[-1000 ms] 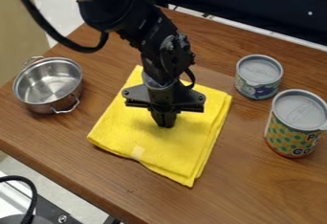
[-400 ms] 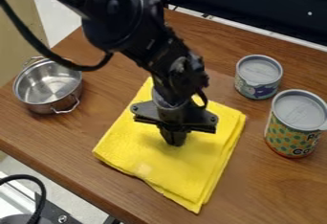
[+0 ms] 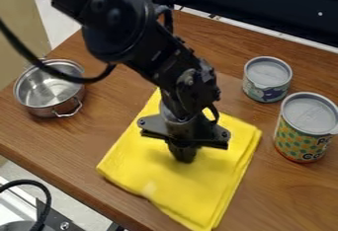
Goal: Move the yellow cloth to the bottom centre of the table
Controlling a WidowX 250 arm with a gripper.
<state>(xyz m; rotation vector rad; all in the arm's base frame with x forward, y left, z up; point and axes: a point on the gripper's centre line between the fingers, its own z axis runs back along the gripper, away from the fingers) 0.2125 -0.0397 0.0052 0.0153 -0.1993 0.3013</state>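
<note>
The folded yellow cloth lies flat on the wooden table, about midway across the view and down to the front edge of the view. My gripper points down onto the cloth's middle, its tips together and touching or pressing on the fabric. Whether any cloth is pinched between them is hidden.
A steel pot sits at the table's left edge. On the right stand a small can and a larger patterned can, close to the cloth's right side. The table's front-left edge runs diagonally.
The cloth has slid down the view and slightly right, turning a little. My gripper has moved the same way with it, staying on its middle. Pot and cans are unmoved.
</note>
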